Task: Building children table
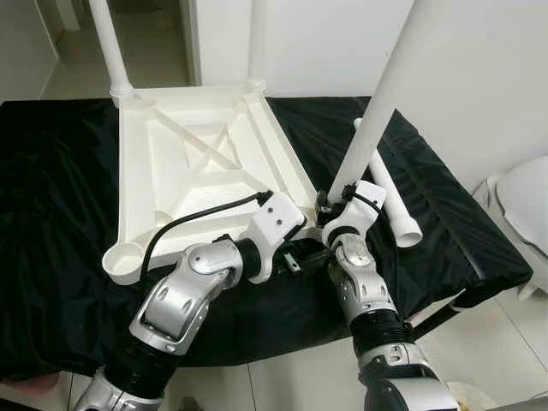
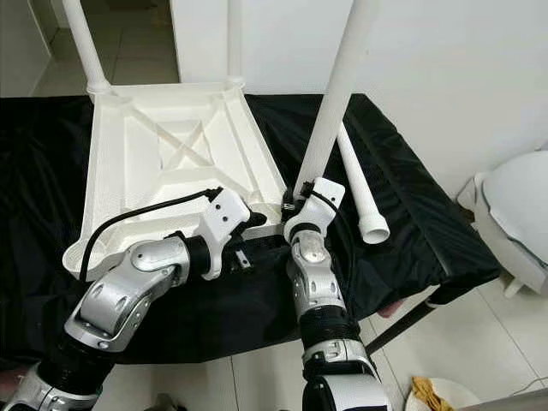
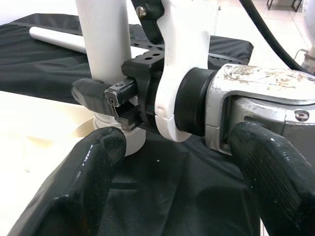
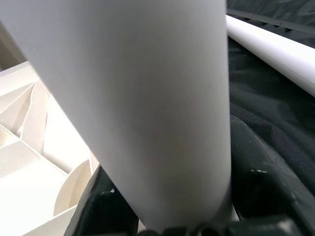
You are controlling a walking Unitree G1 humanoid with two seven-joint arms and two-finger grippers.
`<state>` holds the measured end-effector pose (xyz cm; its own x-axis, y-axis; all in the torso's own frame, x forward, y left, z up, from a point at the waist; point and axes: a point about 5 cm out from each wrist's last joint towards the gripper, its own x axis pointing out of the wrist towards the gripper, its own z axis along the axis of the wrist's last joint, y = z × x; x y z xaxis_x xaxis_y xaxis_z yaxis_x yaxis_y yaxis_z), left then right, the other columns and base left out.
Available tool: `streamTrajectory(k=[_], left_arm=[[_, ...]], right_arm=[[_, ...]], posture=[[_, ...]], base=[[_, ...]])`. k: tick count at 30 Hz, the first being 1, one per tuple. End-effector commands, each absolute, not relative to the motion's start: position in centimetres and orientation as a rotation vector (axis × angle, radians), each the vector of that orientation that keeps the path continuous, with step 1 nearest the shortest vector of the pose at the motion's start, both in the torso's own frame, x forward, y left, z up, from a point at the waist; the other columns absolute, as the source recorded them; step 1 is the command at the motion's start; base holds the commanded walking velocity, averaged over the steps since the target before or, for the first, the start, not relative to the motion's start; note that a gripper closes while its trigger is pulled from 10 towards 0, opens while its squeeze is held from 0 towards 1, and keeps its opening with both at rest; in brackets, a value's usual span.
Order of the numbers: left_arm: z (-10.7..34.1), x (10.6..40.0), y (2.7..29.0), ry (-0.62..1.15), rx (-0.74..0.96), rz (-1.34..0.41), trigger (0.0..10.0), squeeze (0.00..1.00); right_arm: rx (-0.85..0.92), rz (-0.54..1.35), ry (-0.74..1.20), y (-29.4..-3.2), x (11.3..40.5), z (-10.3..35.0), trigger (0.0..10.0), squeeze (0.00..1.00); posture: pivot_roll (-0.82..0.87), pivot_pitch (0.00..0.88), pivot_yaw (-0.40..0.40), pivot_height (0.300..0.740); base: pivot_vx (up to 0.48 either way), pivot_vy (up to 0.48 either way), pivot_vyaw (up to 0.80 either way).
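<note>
1. Closest to the robot, its two silver arms reach over the near edge of a black cloth (image 1: pixel 51 257) spread on a table.
2. The right gripper (image 1: pixel 330 205) squeezes the bottom of a white table leg (image 1: pixel 377 111). Its black fingers (image 3: pixel 93 93) are closed tight on the leg, which stands almost straight up and leans a little.
3. The bottom of that leg sits at the near right corner of the white tabletop (image 1: pixel 197 163). The tabletop lies upside down on the cloth, so its ribs show.
4. The left gripper (image 1: pixel 295 248) is just beside that same corner, low by the edge. Its two fat black fingers (image 3: pixel 74 191) are spread wide and hold nothing.
5. The near left corner has a round hole (image 1: pixel 124 257) with no leg in it.
6. A loose white leg (image 1: pixel 390 197) lies flat on the cloth, to the right of the tabletop.
7. Farthest away, two more legs (image 1: pixel 110 43) stand up from the back corners of the tabletop.
</note>
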<state>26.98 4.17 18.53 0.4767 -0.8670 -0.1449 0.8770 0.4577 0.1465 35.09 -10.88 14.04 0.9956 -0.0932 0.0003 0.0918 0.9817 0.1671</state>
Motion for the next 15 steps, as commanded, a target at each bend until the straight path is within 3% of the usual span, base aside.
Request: streamTrajectory(k=[1, 2, 11, 12, 15], left_arm=[[18.4, 27.0, 4.1, 0.054, 0.205, -1.05, 10.0, 0.0], [18.4, 27.0, 4.1, 0.052, 0.206, -1.048, 10.0, 0.0], [18.6, 27.2, 4.1, 0.047, 0.207, -1.045, 10.0, 0.0], [18.6, 27.2, 4.1, 0.046, 0.207, -1.044, 10.0, 0.0], [18.6, 27.2, 4.0, 0.046, 0.207, -1.043, 10.0, 0.0]], right_arm=[[0.22, -0.14, 0.012, -11.7, 35.0, 13.7, 8.2, 0.0], [0.207, -0.111, 0.01, -12.0, 35.0, 13.9, 10.0, 1.0], [0.221, -0.024, -0.016, -13.4, 35.6, 14.4, 10.0, 1.0], [0.219, 0.023, -0.016, -13.7, 35.8, 14.6, 10.0, 0.0], [0.186, 0.098, -0.016, -14.3, 36.0, 14.6, 10.0, 0.0]], posture=[[-0.03, 0.037, -0.067, 0.74], [-0.03, 0.035, -0.067, 0.74], [-0.04, 0.032, -0.068, 0.74], [-0.03, 0.03, -0.069, 0.74], [-0.03, 0.029, -0.07, 0.74]], base=[[0.0, 0.0, 0.0], [0.0, 0.0, 0.0], [0.0, 0.0, 0.0], [0.0, 0.0, 0.0], [0.0, 0.0, 0.0]])
